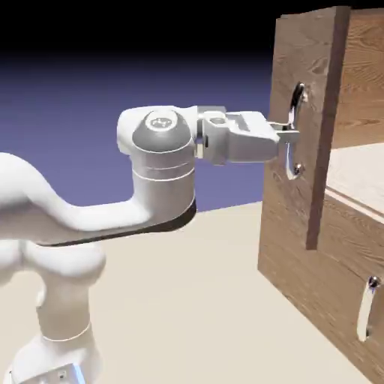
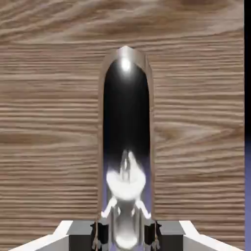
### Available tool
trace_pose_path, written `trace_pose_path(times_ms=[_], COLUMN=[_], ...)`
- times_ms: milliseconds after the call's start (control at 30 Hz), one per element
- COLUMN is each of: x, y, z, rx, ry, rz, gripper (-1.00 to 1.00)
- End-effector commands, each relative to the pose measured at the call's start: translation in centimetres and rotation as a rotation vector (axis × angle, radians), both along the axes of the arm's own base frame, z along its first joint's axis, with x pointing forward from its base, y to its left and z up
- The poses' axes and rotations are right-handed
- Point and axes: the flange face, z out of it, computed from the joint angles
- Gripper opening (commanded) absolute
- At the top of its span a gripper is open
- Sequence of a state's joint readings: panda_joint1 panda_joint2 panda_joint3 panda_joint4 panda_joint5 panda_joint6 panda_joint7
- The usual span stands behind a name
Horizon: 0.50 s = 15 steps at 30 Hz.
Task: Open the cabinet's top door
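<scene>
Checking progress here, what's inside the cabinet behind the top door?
Behind the part-open top door, a pale shelf shows inside the cabinet; the door hides the rest.

Brown wood-grain top door (image 1: 307, 120), silver handle (image 1: 295, 131), white arm (image 1: 90, 217)

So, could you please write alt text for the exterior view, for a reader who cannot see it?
A white robot arm's gripper is shut on the silver handle of the top door, which stands ajar from the wood-grain cabinet, showing a pale shelf inside. A lower door with its own handle is closed.
</scene>
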<state>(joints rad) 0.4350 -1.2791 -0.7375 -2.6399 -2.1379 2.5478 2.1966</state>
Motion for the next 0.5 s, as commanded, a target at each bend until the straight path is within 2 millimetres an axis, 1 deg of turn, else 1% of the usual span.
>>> trace_pose_path(times_ms=[0,233,467], x=[-0.8,-5.1,-8.1], y=[0.8,6.1,10.9], z=[0.0,0.0,0.0], rx=[-0.003,-0.003,-0.003], ry=[0.0,0.0,0.0], rz=[-0.024,-0.165,-0.282], gripper=[-1.0,-1.0,-1.0])
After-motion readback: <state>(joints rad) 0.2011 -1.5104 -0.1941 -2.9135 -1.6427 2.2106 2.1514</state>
